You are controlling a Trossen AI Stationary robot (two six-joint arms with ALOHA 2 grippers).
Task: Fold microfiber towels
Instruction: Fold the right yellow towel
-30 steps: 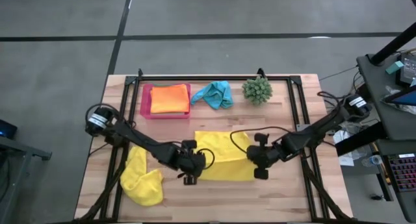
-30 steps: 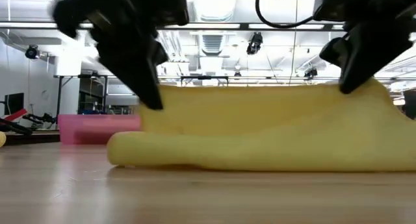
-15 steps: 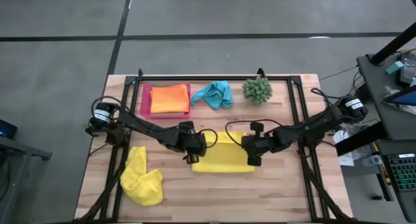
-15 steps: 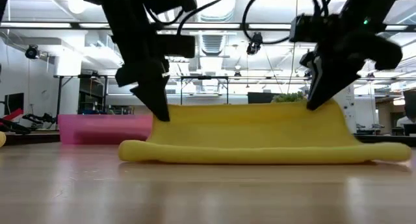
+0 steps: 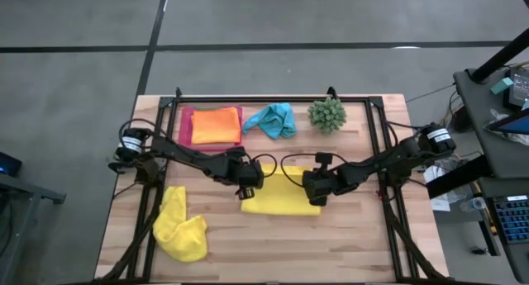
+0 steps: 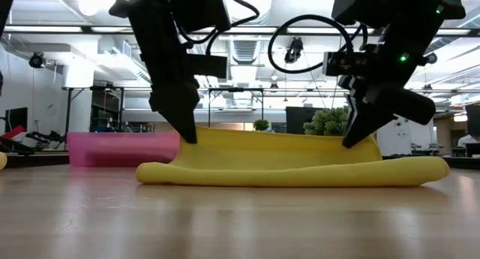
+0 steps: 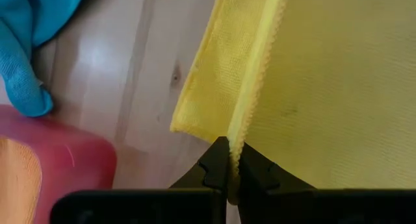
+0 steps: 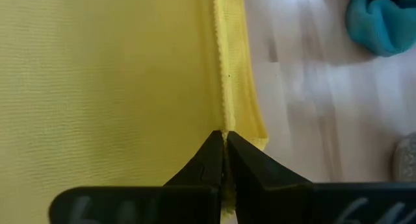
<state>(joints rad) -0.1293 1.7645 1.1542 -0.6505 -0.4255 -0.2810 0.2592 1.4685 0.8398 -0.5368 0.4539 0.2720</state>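
From above, a yellow towel lies mid-table, folded over, each upper corner pinched by the left gripper and right gripper. At table level, both hold its lifted edge. Both wrist views show fingers clenched on hem.

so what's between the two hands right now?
In the high view, only the yellow towel spans the stretch between the left hand and right hand, each pinching its lifted edge.

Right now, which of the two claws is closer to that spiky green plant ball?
The right gripper: the plant ball sits almost straight behind it at the table's far edge. The left gripper is farther off toward the pink tray.
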